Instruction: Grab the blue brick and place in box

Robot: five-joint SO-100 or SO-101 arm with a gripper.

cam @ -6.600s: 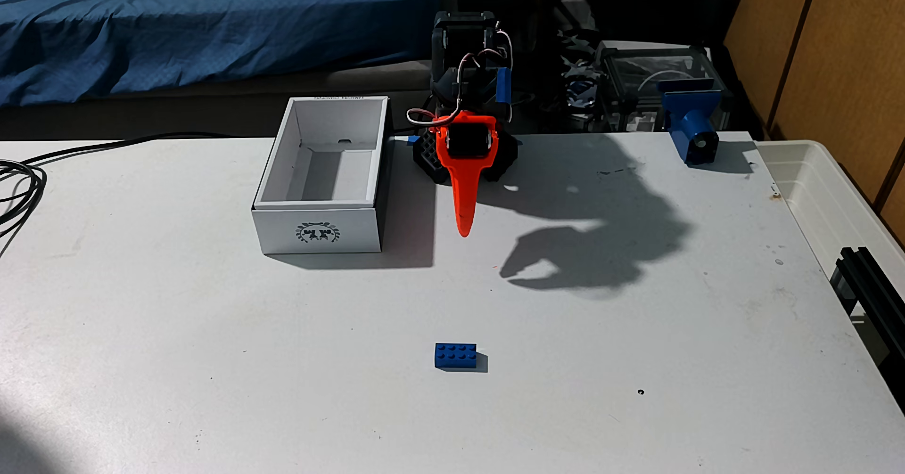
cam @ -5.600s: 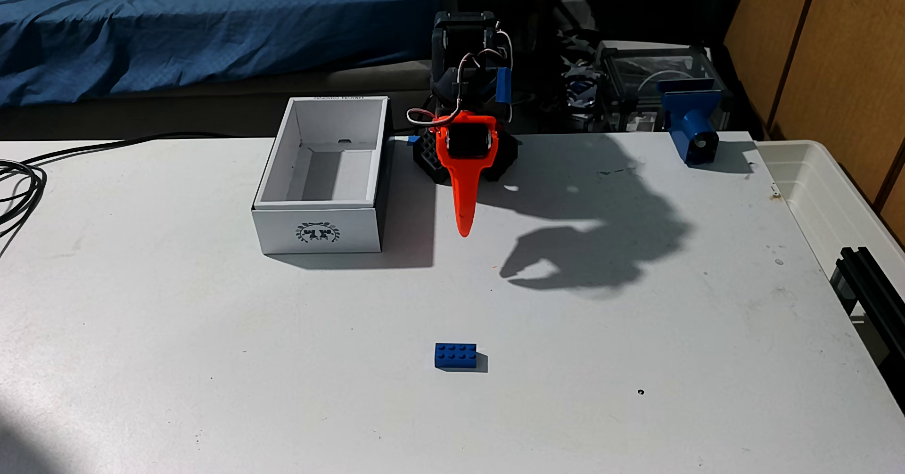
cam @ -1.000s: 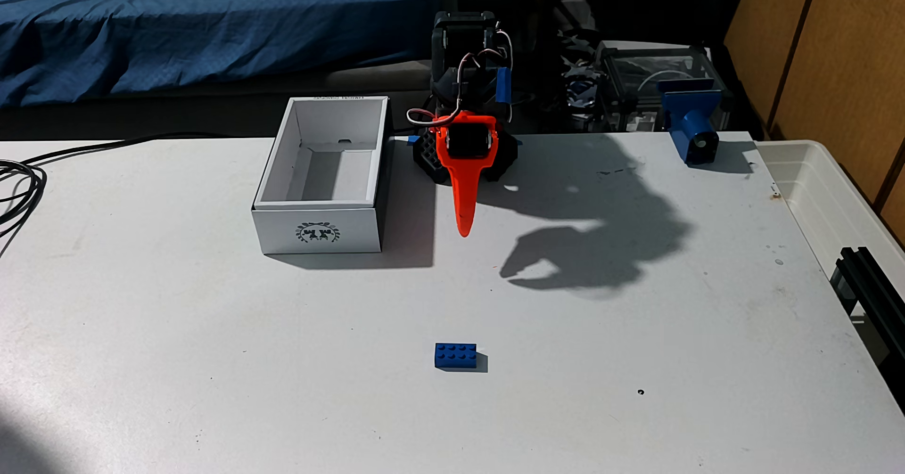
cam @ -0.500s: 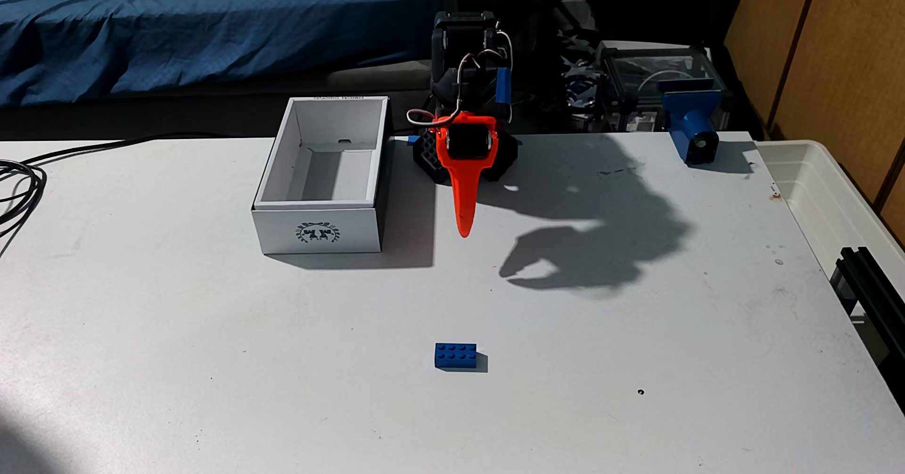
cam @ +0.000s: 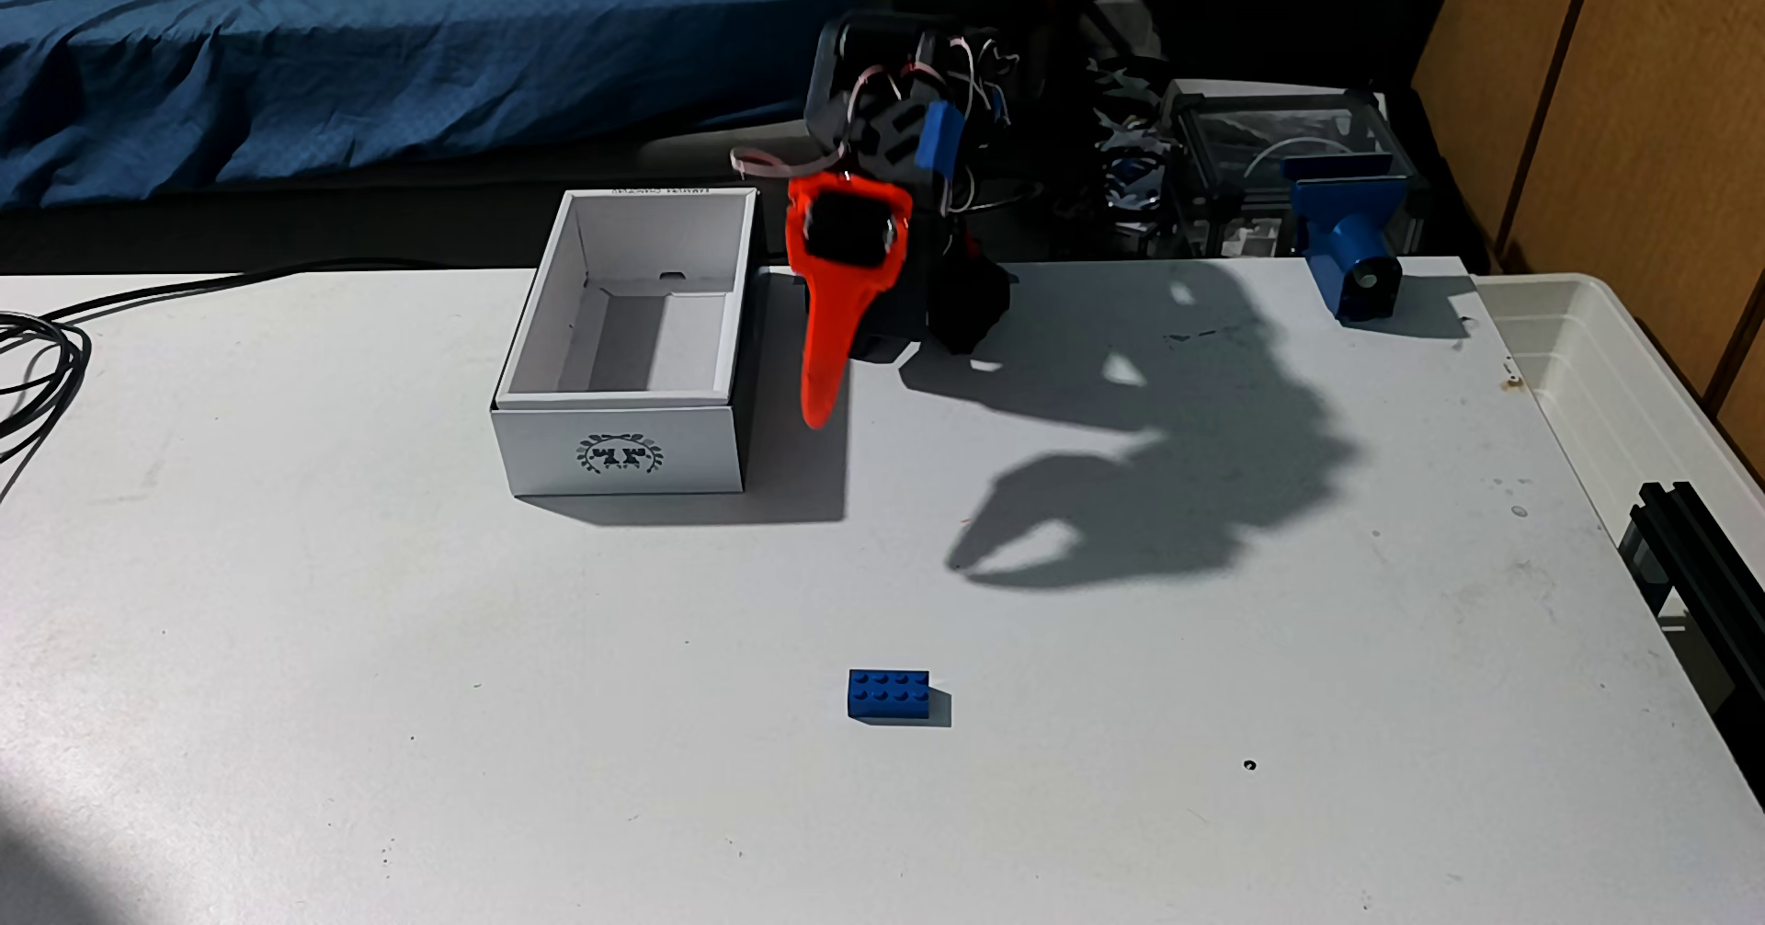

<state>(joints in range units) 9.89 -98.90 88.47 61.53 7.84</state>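
A white table (cam: 287,696), scuffed and speckled, is carrying a blue brick (cam: 888,694) lying studs-up near its front, well apart from a lidless white box (cam: 621,448) sitting farther back; a blue printed block (cam: 1351,261) is resting at the far right corner.

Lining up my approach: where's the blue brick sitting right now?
In the fixed view the blue brick lies alone, studs up, on the white table, near the front centre, well forward and right of the box.
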